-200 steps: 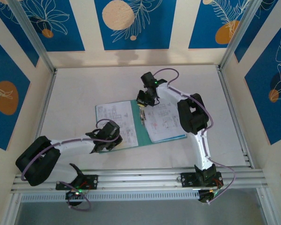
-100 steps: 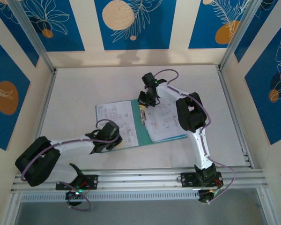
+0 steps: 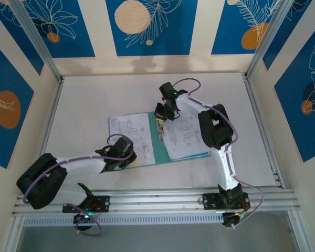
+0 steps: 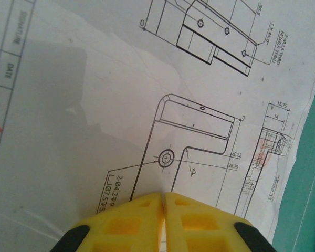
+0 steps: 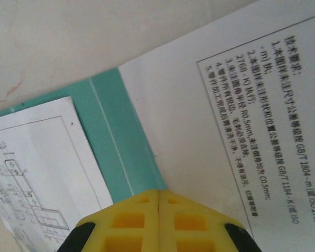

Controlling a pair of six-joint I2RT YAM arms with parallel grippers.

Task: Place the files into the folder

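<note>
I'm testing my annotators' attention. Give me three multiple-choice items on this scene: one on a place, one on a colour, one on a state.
1. The right hand is: A at the far end of the flat teal-green paper folder spine; B off the table; C over the near rail.
2. Both hands' finger pads are: A red; B yellow; C white.
3. The left hand is: A wide open; B shut; C gripping a cup.
A, the overhead view places it there; B, both wrist views show yellow; B, its fingertips meet above a white printed sheet.
</note>
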